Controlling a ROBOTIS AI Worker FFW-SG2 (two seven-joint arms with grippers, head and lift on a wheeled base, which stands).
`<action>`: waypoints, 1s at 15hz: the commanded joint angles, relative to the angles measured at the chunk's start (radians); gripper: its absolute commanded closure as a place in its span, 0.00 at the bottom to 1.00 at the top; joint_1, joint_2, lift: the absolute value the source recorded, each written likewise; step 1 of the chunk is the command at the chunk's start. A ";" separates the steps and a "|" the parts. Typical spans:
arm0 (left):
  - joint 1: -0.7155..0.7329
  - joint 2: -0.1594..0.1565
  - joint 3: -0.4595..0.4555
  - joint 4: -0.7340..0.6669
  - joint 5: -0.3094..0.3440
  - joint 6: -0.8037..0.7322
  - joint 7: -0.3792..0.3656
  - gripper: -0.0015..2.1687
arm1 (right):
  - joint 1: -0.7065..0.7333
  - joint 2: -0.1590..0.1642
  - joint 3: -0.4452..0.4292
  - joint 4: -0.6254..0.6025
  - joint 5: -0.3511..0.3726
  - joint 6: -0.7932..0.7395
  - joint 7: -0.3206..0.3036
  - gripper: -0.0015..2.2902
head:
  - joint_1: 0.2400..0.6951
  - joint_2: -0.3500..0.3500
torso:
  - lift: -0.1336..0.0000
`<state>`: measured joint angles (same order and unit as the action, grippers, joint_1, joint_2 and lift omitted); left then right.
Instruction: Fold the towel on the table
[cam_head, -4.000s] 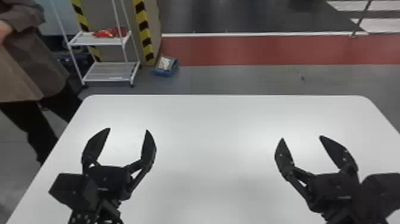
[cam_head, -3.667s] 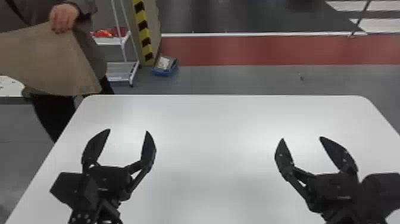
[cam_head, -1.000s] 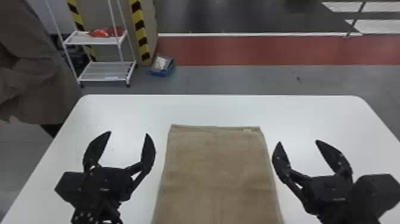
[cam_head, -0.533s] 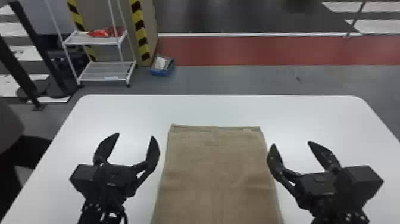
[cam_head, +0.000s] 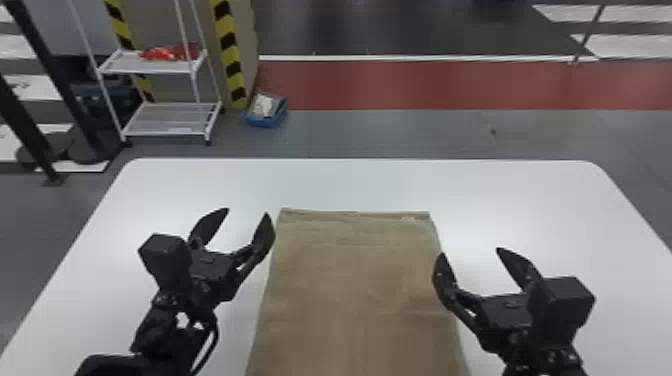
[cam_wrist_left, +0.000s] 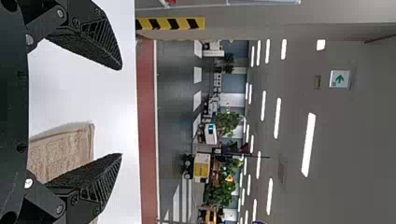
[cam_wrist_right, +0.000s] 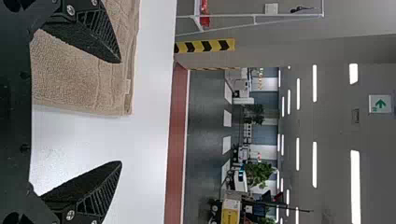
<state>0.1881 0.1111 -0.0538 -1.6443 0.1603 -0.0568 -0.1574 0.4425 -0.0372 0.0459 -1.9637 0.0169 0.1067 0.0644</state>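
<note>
In the head view, a white surface (cam_head: 500, 185) with rounded far corners spans the lower frame. Behind it lie grey floor (cam_head: 400, 135) and a red strip (cam_head: 450, 85). A white two-shelf rack (cam_head: 167, 127) stands upper left, near a blue box (cam_head: 262, 121). The left wrist view shows lit ceiling lamps (cam_wrist_left: 308, 144) and a green-and-white sign (cam_wrist_left: 340, 79).

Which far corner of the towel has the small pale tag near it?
The right far corner of the towel, toward the right gripper: the tag sits on the hem just short of it. The left far corner has none.
</note>
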 joint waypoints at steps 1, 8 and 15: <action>-0.068 -0.001 0.020 0.055 0.039 0.124 -0.071 0.16 | -0.018 -0.020 0.014 0.026 -0.002 0.000 0.000 0.05 | 1.00 0.51 | 0.14; -0.188 -0.004 0.009 0.248 0.038 0.071 -0.152 0.19 | -0.070 -0.070 0.104 0.108 -0.015 -0.003 0.000 0.05 | 1.00 0.54 | 0.14; -0.219 -0.011 -0.086 0.288 0.007 0.032 -0.131 0.21 | -0.077 -0.078 0.160 0.120 -0.008 -0.021 0.000 0.05 | 1.00 0.55 | 0.14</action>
<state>-0.0145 0.1006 -0.1179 -1.3707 0.1789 -0.0218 -0.2892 0.3667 -0.1120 0.2030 -1.8442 0.0115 0.0862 0.0644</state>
